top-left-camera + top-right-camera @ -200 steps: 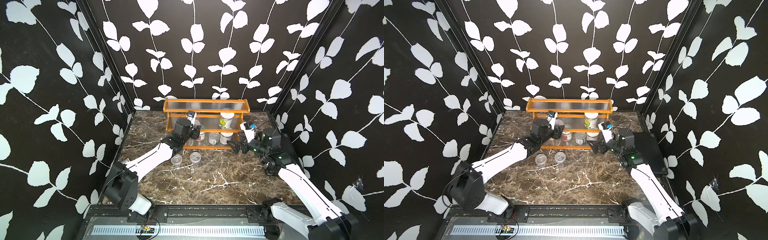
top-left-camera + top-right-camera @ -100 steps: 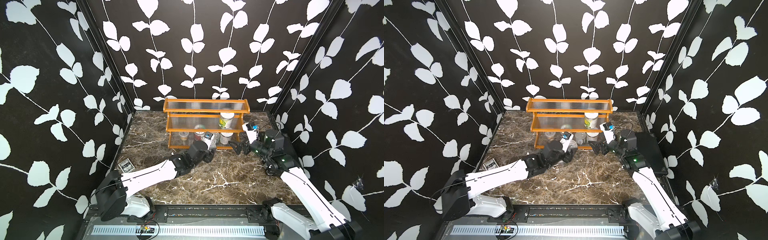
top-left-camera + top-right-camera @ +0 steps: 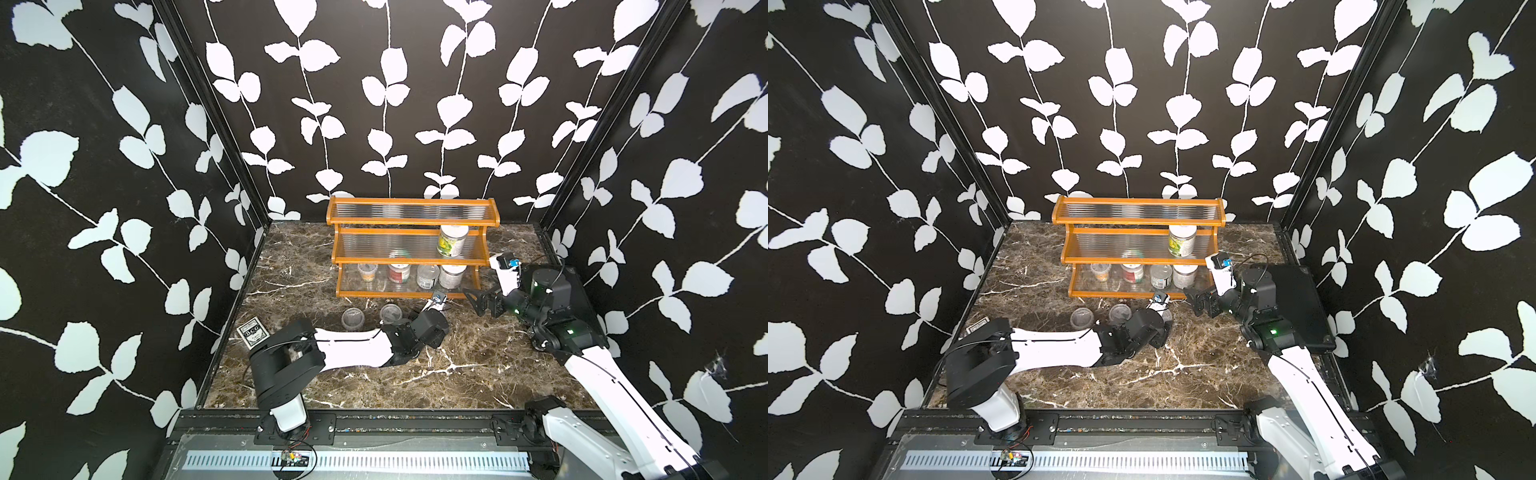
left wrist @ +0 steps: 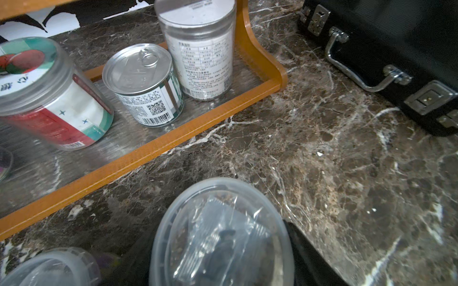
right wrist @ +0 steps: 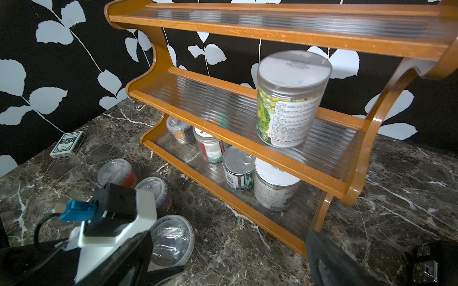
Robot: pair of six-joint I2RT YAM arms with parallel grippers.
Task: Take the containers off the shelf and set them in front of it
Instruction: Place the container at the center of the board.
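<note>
There's the left gripper (image 4: 220, 257) pinching a cup (image 4: 223, 218) just before the shelf (image 3: 411, 224), desk's (image 3: 478, 374) far side, right gripper (image 3: 478, 301) spread wide, hovering off the shelf's right end.

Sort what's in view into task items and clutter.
Task items:
- shelf
- green-labelled jar on its middle tier
- small cup, red-labelled jar, tin can and white-lidded jar on the bottom tier
- two clear cups and a third clear cup in front

Clutter:
- card box
- black case
</note>
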